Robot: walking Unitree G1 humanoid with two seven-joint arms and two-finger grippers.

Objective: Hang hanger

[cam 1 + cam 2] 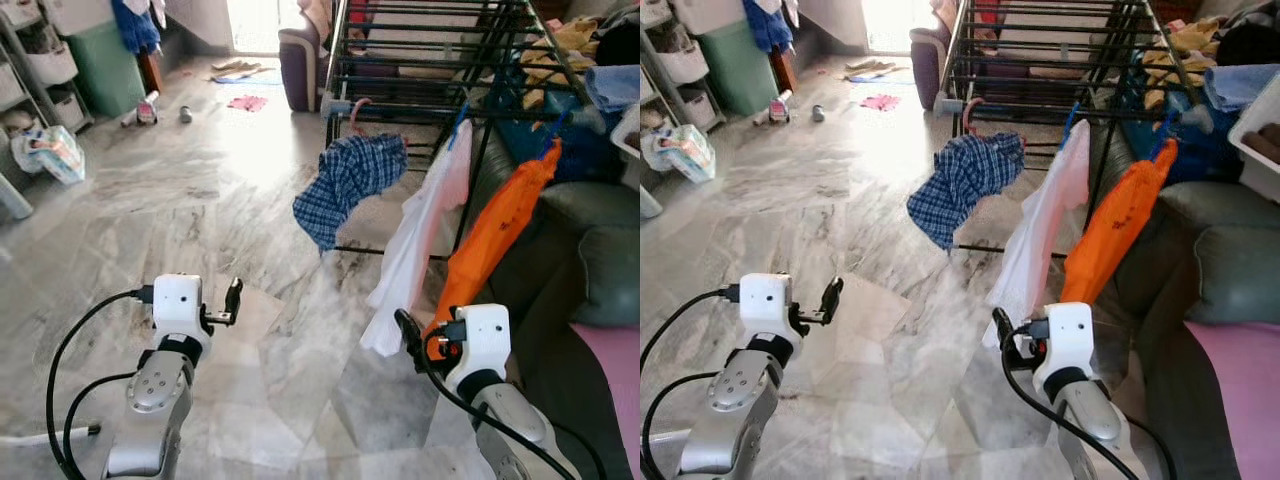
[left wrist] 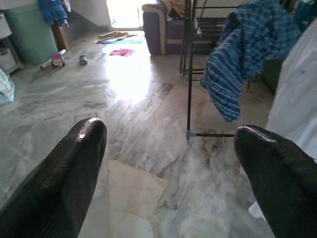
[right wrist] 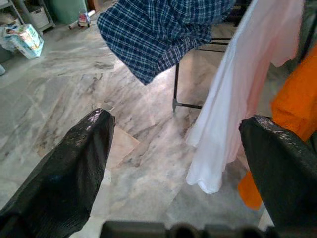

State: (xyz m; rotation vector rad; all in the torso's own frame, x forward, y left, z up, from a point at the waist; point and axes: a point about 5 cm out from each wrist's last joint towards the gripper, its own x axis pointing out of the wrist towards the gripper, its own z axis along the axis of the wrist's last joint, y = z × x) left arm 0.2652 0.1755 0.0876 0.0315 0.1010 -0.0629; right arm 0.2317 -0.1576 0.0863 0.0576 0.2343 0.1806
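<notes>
A black metal drying rack (image 1: 420, 70) stands ahead on the right. Three garments hang from its near rail: a blue plaid shirt (image 1: 350, 185) on a pink hanger (image 1: 356, 108), a white shirt (image 1: 425, 235) on a blue hanger (image 1: 458, 128), and an orange garment (image 1: 495, 235). My left gripper (image 2: 171, 129) is open and holds nothing, low over the marble floor, left of the rack. Close by the white shirt's hem and beside the orange garment, my right gripper (image 3: 177, 119) is open and holds nothing too.
A grey couch (image 1: 600, 240) with a pink cushion (image 1: 612, 375) runs along the right, piled with clothes. A purple sofa (image 1: 300, 65) stands behind the rack. At the far left are a green bin (image 1: 105, 65), shelves (image 1: 30, 70) and a diaper pack (image 1: 52, 152). Small items (image 1: 247, 102) litter the floor.
</notes>
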